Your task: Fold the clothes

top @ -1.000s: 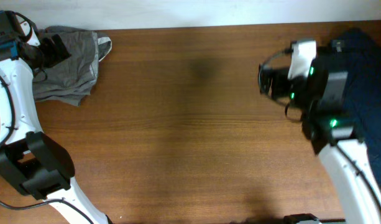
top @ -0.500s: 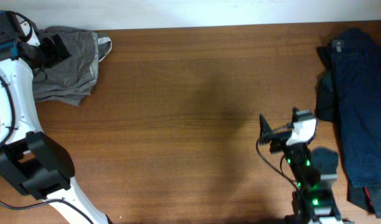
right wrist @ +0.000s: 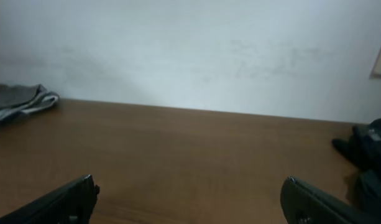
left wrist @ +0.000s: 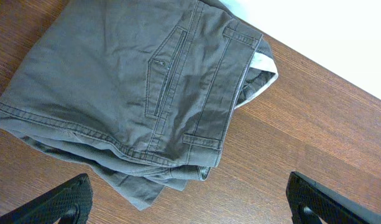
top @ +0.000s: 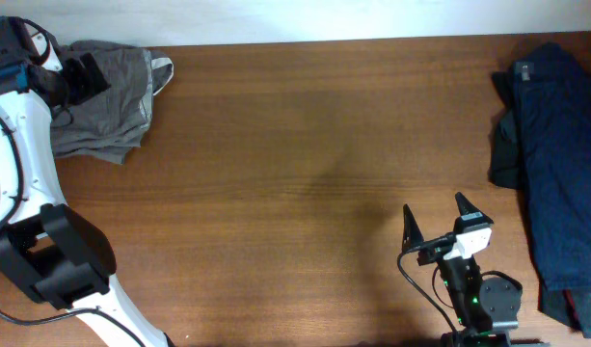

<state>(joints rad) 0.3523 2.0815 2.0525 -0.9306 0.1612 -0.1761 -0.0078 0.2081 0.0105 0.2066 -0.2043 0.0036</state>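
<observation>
— Clothes (top: 561,193), where do they lie on the wooden surface (top: 295,173)?

— In two heaps, well apart. The bigger one, the dark navy-blue garments (top: 550,125), runs along the surface's right edge, from its far edge down towards its near one, with a small label patch showing at the far end.

— And the smaller heap?

— The olive-grey shorts (left wrist: 134,93) lie bunched in the surface's far-left corner. A slit back pocket and belt loops face up, and a strip of the pale inner waistband peeks out at the end nearer the surface's middle. Several hems are stacked along the edge facing the near side of the surface.

— What about the arms?

— The left end effector (top: 81,75) sits over the left part of the shorts, at the surface's far-left corner. Its fingers stand wide apart with nothing clamped between them; whether they touch the cloth I cannot tell.

— The other one?

— The right end effector (top: 435,207) is near the surface's near edge, right of its middle and well clear of the navy heap. It points towards the far edge, fingers spread wide with only bare wood between them.
</observation>
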